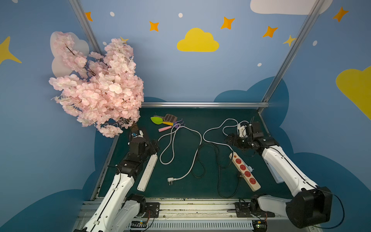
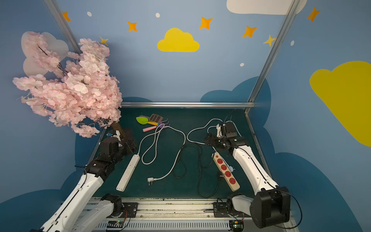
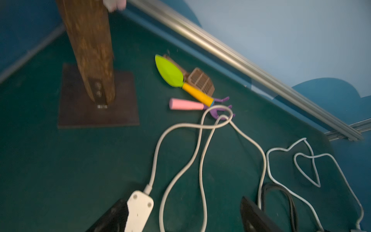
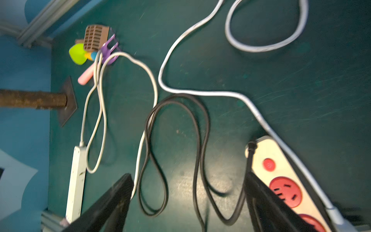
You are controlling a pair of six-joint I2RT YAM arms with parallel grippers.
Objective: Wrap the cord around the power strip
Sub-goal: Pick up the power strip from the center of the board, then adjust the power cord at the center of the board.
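Observation:
A long white power strip (image 1: 147,172) lies at the left, and its white cord (image 1: 190,140) loops over the mat to a plug (image 1: 170,179). At the right lies a beige power strip (image 1: 245,172) with red sockets, its black cord (image 1: 218,170) in loose loops. My left gripper (image 1: 154,145) hangs open over the white strip's cord end (image 3: 140,209), which lies beside one finger (image 3: 112,217). My right gripper (image 1: 230,140) is open above the black cord (image 4: 198,140), next to the beige strip (image 4: 281,176). Neither gripper holds anything.
A pink blossom tree (image 1: 96,86) stands at the back left on a brown trunk (image 3: 90,50) and base plate (image 3: 80,116). Toy garden tools (image 1: 166,120) lie at the back. A second pale cord (image 1: 220,124) curls at the back right. An aluminium rail (image 1: 200,104) borders the mat.

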